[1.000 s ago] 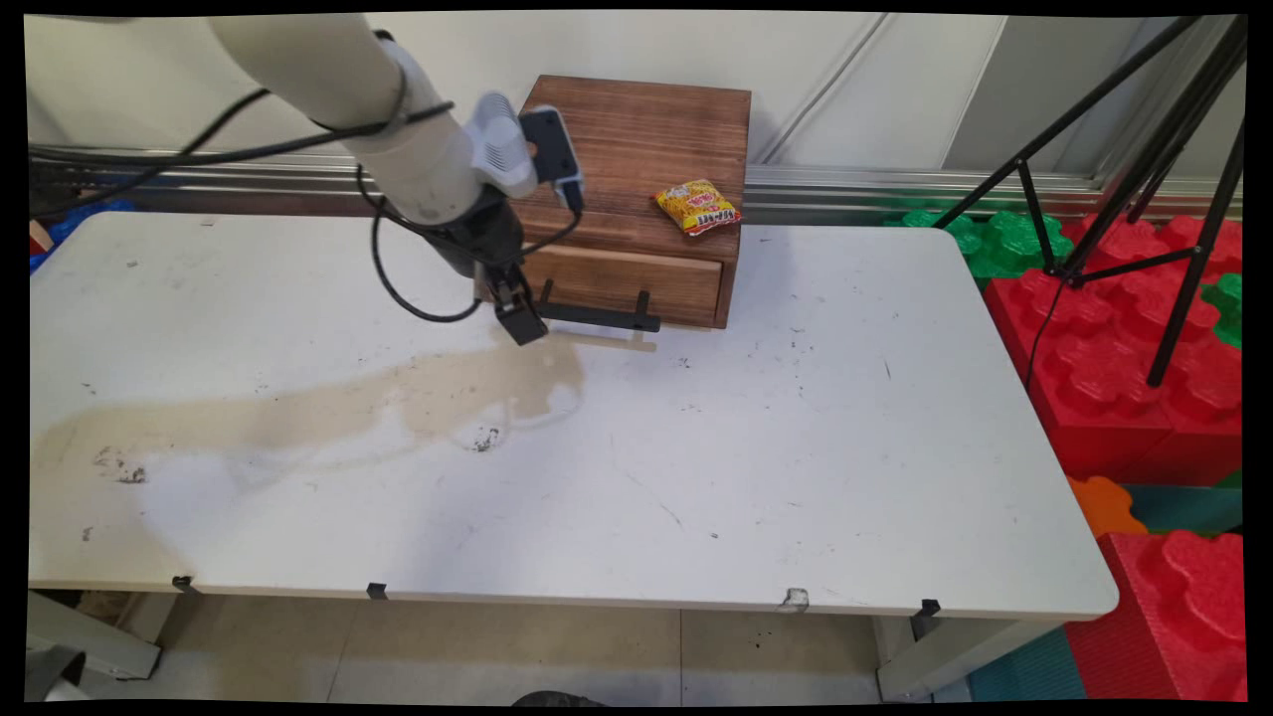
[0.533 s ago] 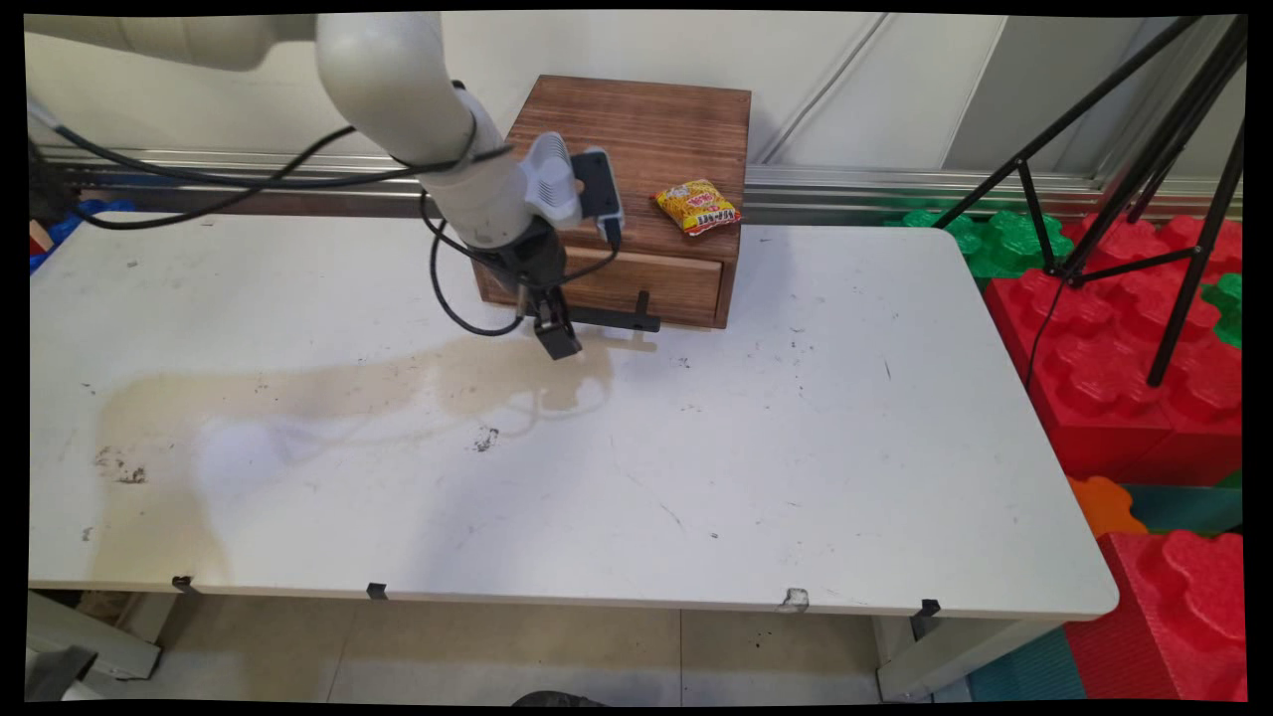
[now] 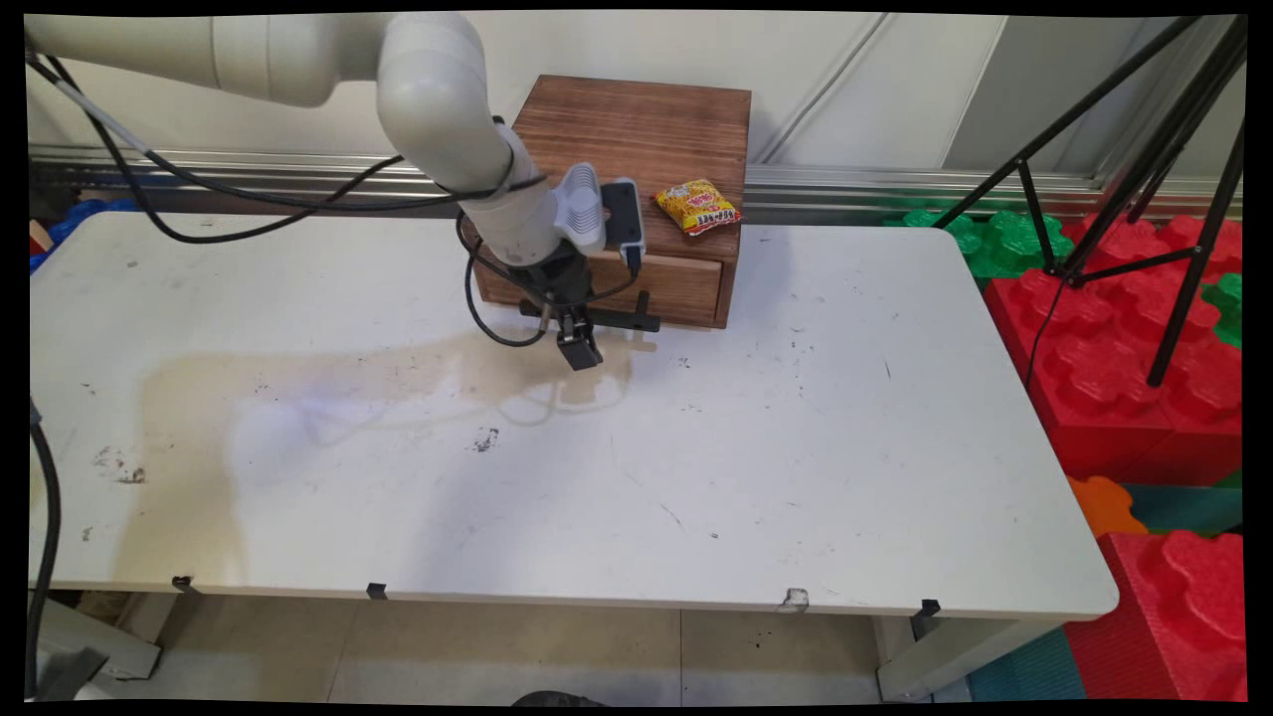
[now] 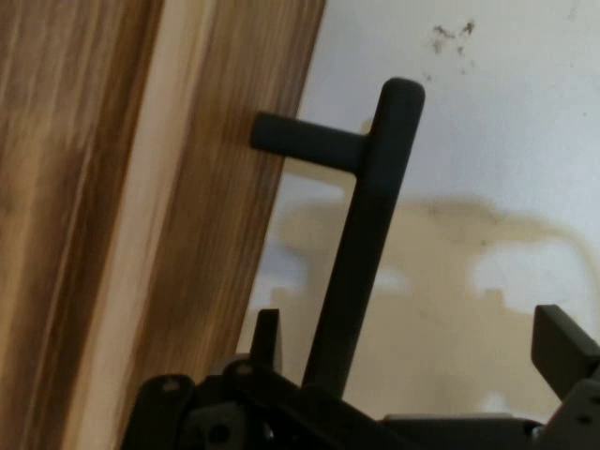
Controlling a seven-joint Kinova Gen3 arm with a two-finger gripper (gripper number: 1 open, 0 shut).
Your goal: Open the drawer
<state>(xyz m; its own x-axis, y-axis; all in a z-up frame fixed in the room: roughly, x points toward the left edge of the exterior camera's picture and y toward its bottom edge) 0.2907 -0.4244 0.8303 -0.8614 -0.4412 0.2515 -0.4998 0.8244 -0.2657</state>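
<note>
Gripper (image 3: 579,354) hangs at the front of the wooden drawer box (image 3: 636,129), which stands at the far side of the white table (image 3: 696,477), and it points down toward the table surface. Its two black fingers are spread apart, and the black handle bar (image 4: 361,253) of the drawer (image 3: 676,283) passes between them; in the hand view one fingertip (image 4: 267,337) shows on the drawer side of the bar and the other on the side of the table, and neither one seems to touch the bar. The bar is long and thin, and its long axis runs parallel to the drawer front, so it lies across the gap of the fingers and not along it. It stands away from the wood on short posts, and one post (image 4: 305,141) is visible near the bar's end. In the main view the gripper is near the left end of the bar, while the rest of the bar continues to the right. The drawer looks closed, with its front flush with the box. On top of the box, near its right front corner, lies a small yellow snack packet (image 3: 698,207), well apart from the gripper. Black cables (image 3: 487,318) hang from the arm just beside the box.
</note>
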